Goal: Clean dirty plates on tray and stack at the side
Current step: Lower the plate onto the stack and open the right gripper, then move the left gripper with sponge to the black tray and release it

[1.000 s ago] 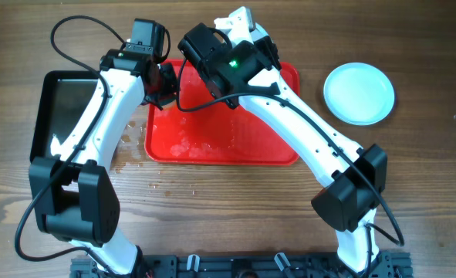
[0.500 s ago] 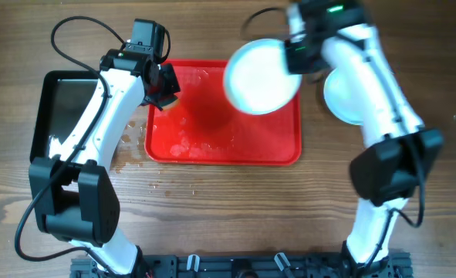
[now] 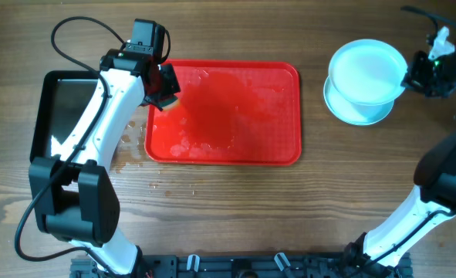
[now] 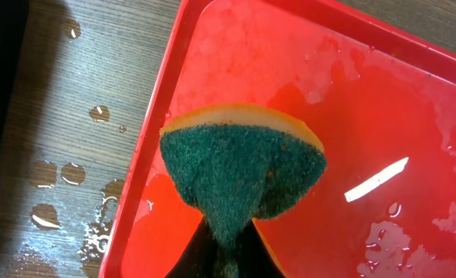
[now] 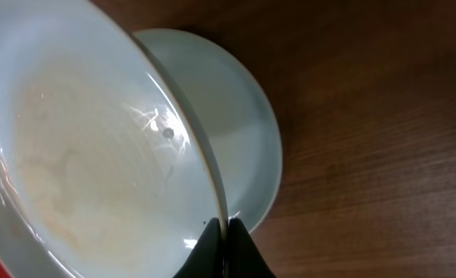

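Observation:
The red tray [image 3: 235,116] lies mid-table, wet and with no plates on it. My left gripper [image 3: 164,86] hovers over its left end, shut on a green and yellow sponge [image 4: 243,166]. Far right, my right gripper [image 3: 407,75] is shut on the rim of a white plate [image 3: 366,68] and holds it tilted just above a second plate [image 3: 355,112] lying on the table. In the right wrist view the held plate [image 5: 96,154] shows a faint pale smear inside, and its rim is pinched between the fingers [image 5: 226,235]. The lower plate [image 5: 239,116] looks plain.
A black glossy tray [image 3: 58,108] sits left of the red one, under my left arm. Water drops [image 3: 131,150] speckle the wood between the two trays, and puddles [image 4: 413,232] lie in the red tray.
My right arm has swung from over the red tray to the far right, carrying the plate over the one on the table. The left arm with the sponge has stayed put.

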You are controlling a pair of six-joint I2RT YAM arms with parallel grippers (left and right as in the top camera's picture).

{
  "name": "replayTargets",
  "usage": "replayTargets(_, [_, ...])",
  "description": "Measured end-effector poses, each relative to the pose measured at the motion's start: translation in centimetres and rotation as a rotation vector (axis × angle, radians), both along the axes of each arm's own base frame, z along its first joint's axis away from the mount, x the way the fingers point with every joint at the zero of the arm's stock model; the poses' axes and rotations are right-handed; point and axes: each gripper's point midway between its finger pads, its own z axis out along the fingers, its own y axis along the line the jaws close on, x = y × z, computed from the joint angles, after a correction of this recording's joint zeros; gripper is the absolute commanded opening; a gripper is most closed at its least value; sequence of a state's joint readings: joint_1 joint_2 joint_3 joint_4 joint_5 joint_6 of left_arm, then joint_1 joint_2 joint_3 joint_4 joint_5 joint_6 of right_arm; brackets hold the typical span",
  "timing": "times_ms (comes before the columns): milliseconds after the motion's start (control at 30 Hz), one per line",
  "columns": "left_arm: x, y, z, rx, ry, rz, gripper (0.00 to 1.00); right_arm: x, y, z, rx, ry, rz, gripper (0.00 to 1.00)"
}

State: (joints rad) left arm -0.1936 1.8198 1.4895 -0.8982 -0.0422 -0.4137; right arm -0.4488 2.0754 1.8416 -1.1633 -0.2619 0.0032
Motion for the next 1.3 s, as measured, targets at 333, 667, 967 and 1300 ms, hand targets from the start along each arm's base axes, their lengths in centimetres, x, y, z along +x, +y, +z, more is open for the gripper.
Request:
replayTargets(333, [0.0, 0.0, 0.0, 0.000, -0.001, 0.000, 0.04, -0.2, -0.4, -3.6, 0.019, 0.000, -0.079, 0.75])
replayTargets(667, [0.2, 0.0, 0.1, -0.002, -0.009, 0.000, 0.04, 0.2, 4.2, -2.2, 0.286, -0.031, -0.076, 0.89])
replayTargets(967, [1.2, 6.2, 2.6, -0.021, -0.083, 0.149, 0.04, 0.8, 23.1, -0.9, 0.408, -0.011, 0.392, 1.00])
replayTargets(1300, [-1.0, 21.9, -3.1, -0.018, 0.007, 0.564, 0.39, -2.1, 37.9, -0.9, 0.386, -0.021, 0.684, 1.00])
